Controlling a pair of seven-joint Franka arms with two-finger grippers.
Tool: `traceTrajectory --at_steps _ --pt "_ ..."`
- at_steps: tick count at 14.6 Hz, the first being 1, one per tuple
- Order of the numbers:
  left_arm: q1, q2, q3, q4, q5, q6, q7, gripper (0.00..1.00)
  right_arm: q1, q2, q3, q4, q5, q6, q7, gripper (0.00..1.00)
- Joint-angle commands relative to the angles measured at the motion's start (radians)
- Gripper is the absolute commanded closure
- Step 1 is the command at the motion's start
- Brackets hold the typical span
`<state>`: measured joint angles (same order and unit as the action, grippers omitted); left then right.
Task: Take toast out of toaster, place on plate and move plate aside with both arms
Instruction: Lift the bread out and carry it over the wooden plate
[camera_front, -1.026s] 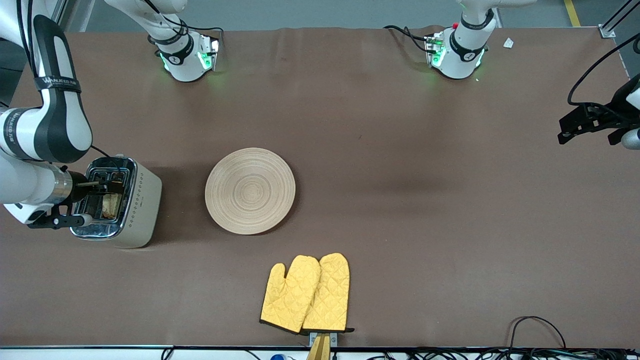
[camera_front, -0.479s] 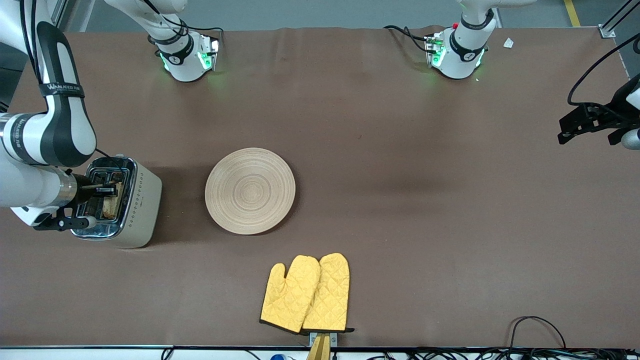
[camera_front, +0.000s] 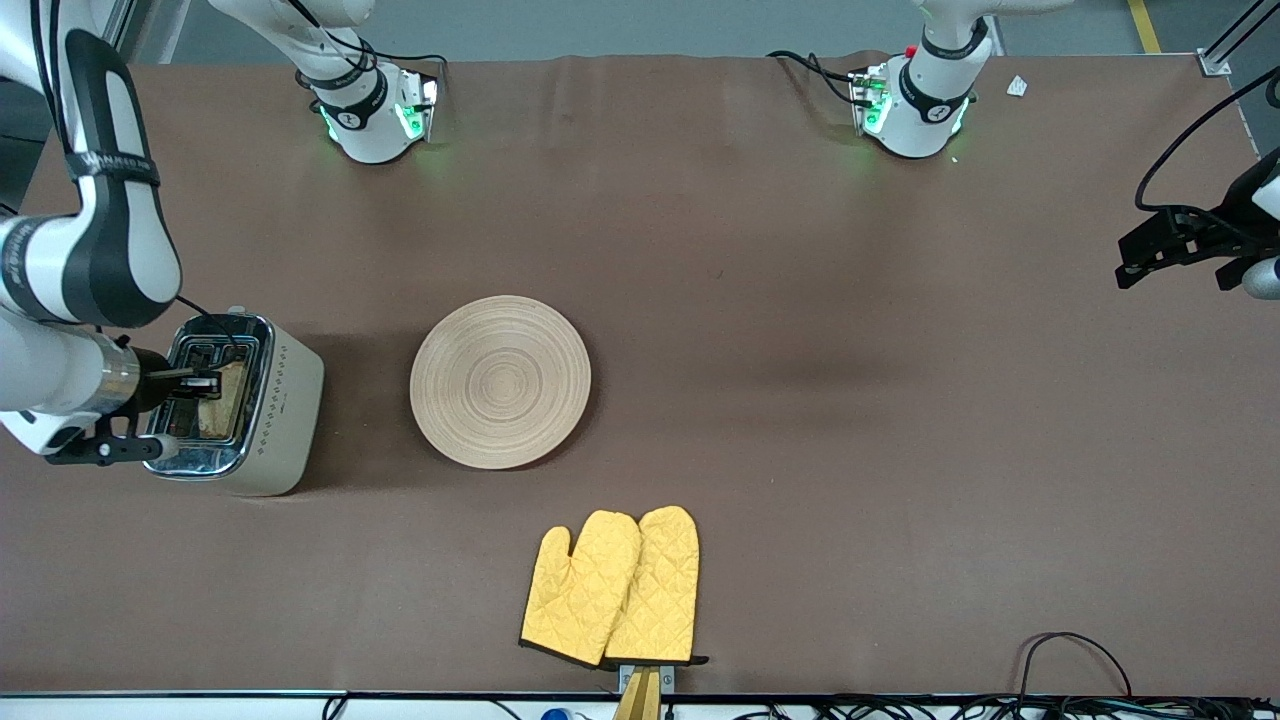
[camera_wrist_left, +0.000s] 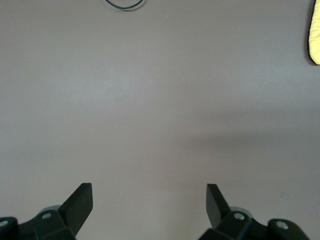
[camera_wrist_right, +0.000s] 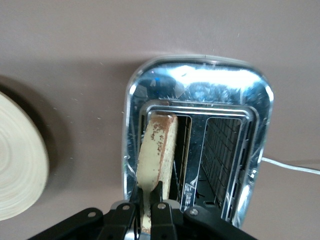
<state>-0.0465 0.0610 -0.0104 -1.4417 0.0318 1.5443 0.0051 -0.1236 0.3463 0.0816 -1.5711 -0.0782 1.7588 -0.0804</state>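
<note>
The toast (camera_front: 229, 392) stands tilted in the slot of the toaster (camera_front: 272, 425) that is nearer the plate, partly raised. My right gripper (camera_front: 208, 381) is over the toaster, shut on the toast's edge. In the right wrist view the fingers (camera_wrist_right: 159, 192) pinch the toast (camera_wrist_right: 157, 145) above the chrome toaster top (camera_wrist_right: 200, 82). The round light-wood plate (camera_front: 500, 381) lies bare beside the toaster and shows in the right wrist view (camera_wrist_right: 17, 165). My left gripper (camera_front: 1130, 265) waits open and empty over the left arm's end of the table (camera_wrist_left: 149, 192).
A pair of yellow oven mitts (camera_front: 612, 588) lies near the table's front edge, nearer the camera than the plate; one corner shows in the left wrist view (camera_wrist_left: 315, 30). The toaster's second slot (camera_wrist_right: 225, 150) is empty. A white cable (camera_wrist_right: 290, 166) runs from the toaster.
The right gripper has shifted a little over the toaster, and it has now closed on the toast in its slot. The left arm has not moved.
</note>
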Motion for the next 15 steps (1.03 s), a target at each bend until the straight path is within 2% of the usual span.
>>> traceTrajectory --at_steps 1,5,6,11,13,15 --pt "0.004 0.003 0.000 0.012 -0.010 -0.007 -0.005 0.00 0.045 -0.064 0.007 0.031 -0.006 -0.015 0.019 1.00" --pt "0.004 0.003 0.000 0.011 -0.010 -0.007 -0.005 0.00 0.195 -0.064 0.007 0.043 0.000 -0.012 0.246 1.00" --pt "0.004 0.003 0.000 0.012 -0.010 -0.007 -0.005 0.00 0.220 -0.061 0.009 0.027 0.038 0.002 0.261 1.00" --pt "0.004 0.003 0.000 0.011 -0.010 -0.007 -0.005 0.00 0.327 -0.199 0.009 -0.376 0.320 0.376 0.307 1.00" --pt "0.004 0.002 0.000 0.011 -0.010 -0.007 0.001 0.00 0.369 -0.207 0.009 -0.467 0.426 0.491 0.307 1.00" --pt "0.004 0.003 0.000 0.009 -0.006 -0.007 0.000 0.00 0.403 -0.196 0.009 -0.487 0.513 0.551 0.307 1.00"
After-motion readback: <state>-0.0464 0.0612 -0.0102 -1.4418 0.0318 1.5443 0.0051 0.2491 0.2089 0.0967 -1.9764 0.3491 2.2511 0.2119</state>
